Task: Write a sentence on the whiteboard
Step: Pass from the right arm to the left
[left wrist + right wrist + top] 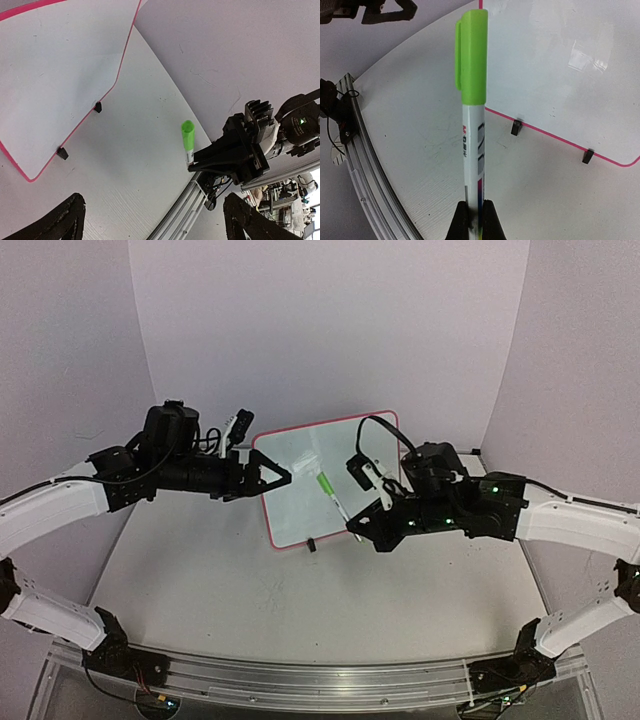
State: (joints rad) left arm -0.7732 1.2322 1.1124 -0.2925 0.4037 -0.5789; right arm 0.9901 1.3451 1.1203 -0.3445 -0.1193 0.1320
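Pink-framed whiteboard (300, 502) stands propped at the rear centre of the table (250, 600); no sentence shows on it. The right gripper (475, 220) clamps the marker (472, 115) at its tail, green cap (472, 55) on. The left gripper (272, 478) hangs just beside the board's left edge, jaws wide. Likely step: uncapping. Set the left jaws square across the cap, close firmly, and pull in 1 stroke along the marker's axis.

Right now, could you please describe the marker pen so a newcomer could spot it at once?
Find the pink-framed white whiteboard standing mid-table. In front of it, the right gripper holds a slim white marker. Its lime-green cap stands out against the black arms.
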